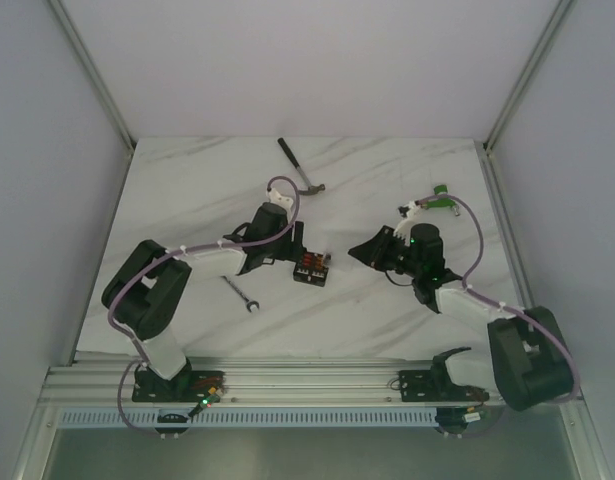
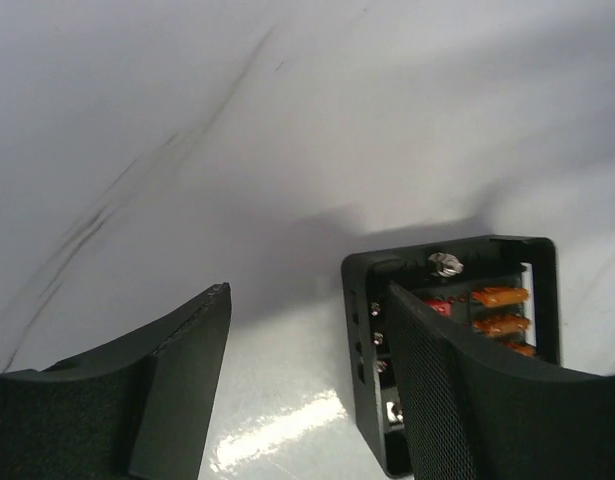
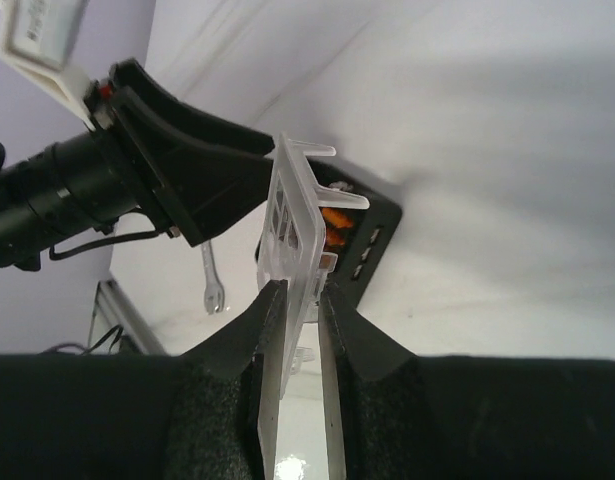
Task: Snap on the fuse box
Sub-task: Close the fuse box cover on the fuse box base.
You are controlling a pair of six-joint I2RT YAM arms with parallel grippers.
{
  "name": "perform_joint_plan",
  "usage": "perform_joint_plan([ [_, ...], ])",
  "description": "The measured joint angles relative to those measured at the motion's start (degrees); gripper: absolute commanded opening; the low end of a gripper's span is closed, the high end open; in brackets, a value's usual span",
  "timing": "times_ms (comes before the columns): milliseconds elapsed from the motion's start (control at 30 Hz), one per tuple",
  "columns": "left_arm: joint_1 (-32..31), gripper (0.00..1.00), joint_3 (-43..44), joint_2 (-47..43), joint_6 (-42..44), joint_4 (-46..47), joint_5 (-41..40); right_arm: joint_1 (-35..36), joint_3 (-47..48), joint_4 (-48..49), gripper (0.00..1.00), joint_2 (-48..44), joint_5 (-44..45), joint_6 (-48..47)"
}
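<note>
Finding: the fuse box (image 1: 312, 268) sits flat on the bench (image 1: 187, 200) near its centre, with the fuses facing up and uncovered.

The left claw (image 2: 309, 300) stands wide open and grips nothing. One finger lies over the box's near side and the other is well apart on bare bench. Contact with the box cannot be confirmed. The position suggests it is there to brace the box against sliding.

The right claw (image 3: 301, 292) is closed on a clear plastic cover (image 3: 292, 215), pinching it by one edge and holding it on edge. The cover is near the box but apart from it. This edge grip appears to leave the clip side free. The cover would need levelling and aligning before it is pressed on.

The wrench (image 1: 242, 294) and hammer (image 1: 300, 166) lie apart and are not involved.
</note>
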Motion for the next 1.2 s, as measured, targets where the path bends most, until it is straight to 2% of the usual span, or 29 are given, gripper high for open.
perform_joint_plan([
  [200, 0.87, 0.77, -2.75, -6.78, -3.85, -0.39, 0.87, 5.01, 0.87, 6.38, 0.00, 7.96, -2.10, 3.04],
  [467, 7.76, 0.79, -10.08, -15.72, -11.41, 1.60, 3.23, 7.54, 4.31, 13.64, 0.00, 15.91, -3.82, 5.86],
  [700, 7.87, 0.79, -11.37, -16.33, -14.51, 2.75, 8.52, 9.20, 6.14, 17.92, 0.00, 22.32, -3.72, 8.28],
  [1000, 7.87, 0.77, -11.37, -14.78, -16.39, 5.53, 13.99, 10.99, 6.27, 19.93, 0.00, 24.46, -0.37, 10.78],
  [1200, 7.48, 0.72, -11.37, -13.29, -16.74, 5.84, 15.93, 11.47, 6.25, 20.52, 0.00, 25.51, 1.77, 12.00],
])
